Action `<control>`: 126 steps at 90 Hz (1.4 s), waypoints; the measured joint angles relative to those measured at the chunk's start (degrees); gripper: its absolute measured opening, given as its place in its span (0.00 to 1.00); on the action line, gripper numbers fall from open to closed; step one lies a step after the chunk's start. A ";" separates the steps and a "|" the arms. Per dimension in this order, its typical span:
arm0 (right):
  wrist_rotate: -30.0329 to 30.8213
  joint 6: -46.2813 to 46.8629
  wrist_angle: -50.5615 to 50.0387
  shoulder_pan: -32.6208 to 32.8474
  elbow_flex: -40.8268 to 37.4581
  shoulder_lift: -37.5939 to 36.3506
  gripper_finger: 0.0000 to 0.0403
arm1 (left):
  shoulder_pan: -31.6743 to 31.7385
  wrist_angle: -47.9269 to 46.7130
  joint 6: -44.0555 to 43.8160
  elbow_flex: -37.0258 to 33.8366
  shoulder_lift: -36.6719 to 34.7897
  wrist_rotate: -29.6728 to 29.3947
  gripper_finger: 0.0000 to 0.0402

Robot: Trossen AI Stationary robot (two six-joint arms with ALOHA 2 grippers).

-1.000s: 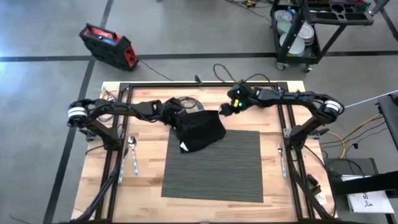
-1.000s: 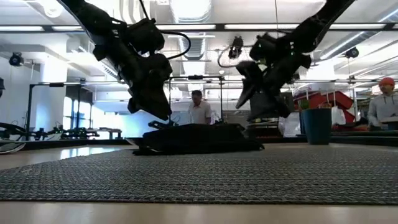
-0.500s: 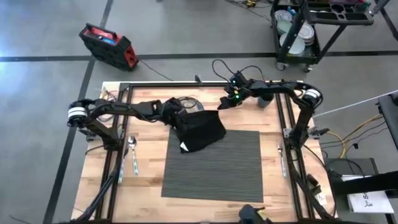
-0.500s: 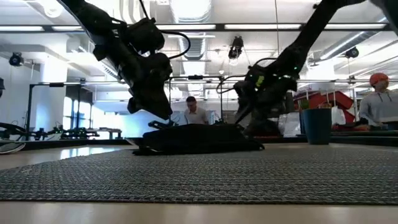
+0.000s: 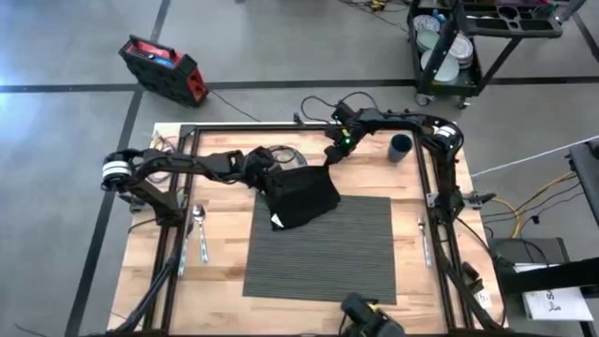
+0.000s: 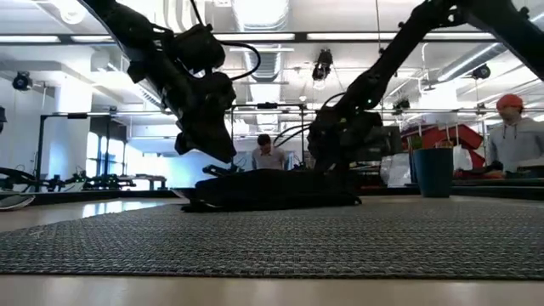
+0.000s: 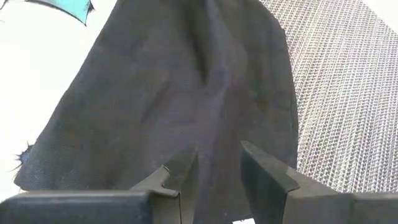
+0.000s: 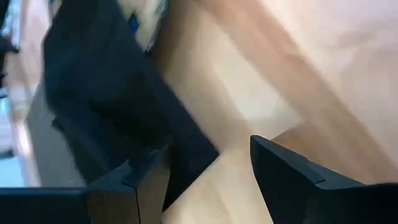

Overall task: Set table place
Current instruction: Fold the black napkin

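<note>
Two grippers at black napkin (image 5: 301, 197) on placemat (image 5: 323, 248), left gripper (image 5: 267, 177) narrowly parted over it, right gripper (image 5: 329, 156) parted beside its far corner

Napkin (image 5: 299, 197) overlapping placemat's (image 5: 328, 257) far-left corner

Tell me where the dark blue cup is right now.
In the high view the dark blue cup stands on the light wooden table near its far right corner, beyond the ribbed dark grey placemat and right of the right end effector.
</note>
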 joint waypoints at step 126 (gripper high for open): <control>9.14 5.41 -0.96 5.73 -0.56 -12.72 0.00 | -0.22 -8.23 2.92 0.00 -5.74 1.51 0.19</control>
